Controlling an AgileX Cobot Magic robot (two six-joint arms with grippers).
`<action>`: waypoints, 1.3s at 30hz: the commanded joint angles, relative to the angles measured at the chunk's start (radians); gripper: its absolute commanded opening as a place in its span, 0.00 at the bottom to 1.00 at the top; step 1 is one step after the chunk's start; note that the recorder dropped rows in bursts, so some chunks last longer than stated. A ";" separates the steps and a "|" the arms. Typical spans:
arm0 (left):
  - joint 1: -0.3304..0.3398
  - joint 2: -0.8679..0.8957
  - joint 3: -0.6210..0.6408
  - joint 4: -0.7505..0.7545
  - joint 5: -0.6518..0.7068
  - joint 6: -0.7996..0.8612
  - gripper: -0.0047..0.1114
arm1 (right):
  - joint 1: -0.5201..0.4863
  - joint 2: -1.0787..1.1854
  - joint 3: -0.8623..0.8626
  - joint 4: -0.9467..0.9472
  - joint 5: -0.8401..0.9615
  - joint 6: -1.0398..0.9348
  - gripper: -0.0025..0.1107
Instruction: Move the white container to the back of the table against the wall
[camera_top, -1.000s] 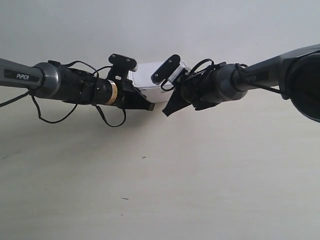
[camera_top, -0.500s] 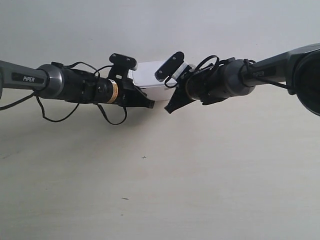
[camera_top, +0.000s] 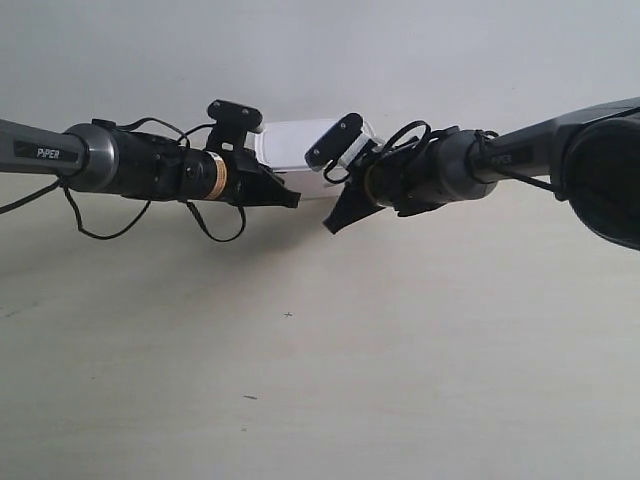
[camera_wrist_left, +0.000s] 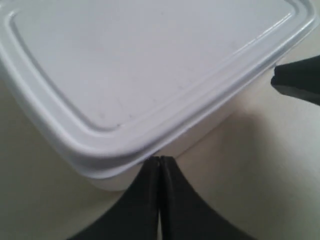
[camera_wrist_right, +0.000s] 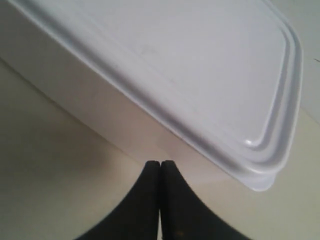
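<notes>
White container (camera_top: 287, 145), long axis left-right along wall (camera_top: 450, 50), lies just beyond both pincers; left pincer (camera_wrist_left: 159, 167) and right pincer (camera_wrist_right: 160, 170) each pressed together, tips at its near side.

A tiny dark cross-shaped speck (camera_top: 288, 315) marks the bare bench (camera_top: 450, 400) left of the exterior view's middle, with a short dark dash (camera_top: 249, 397) nearer the camera and a fainter dot (camera_top: 243, 430) just nearer than that dash.

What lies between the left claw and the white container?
Nothing. In the left wrist view the shut left claw ends right at a corner of the white container, under its lid rim, with no gap visible.
</notes>
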 joint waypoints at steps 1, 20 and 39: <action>0.012 -0.004 -0.025 -0.001 0.000 -0.006 0.04 | -0.003 -0.001 -0.026 0.004 -0.006 -0.005 0.02; 0.022 0.066 -0.097 -0.005 0.000 -0.011 0.04 | -0.001 0.033 -0.103 0.003 -0.022 -0.005 0.02; 0.037 0.122 -0.202 0.001 -0.003 -0.026 0.04 | -0.001 0.081 -0.165 -0.026 -0.017 -0.031 0.02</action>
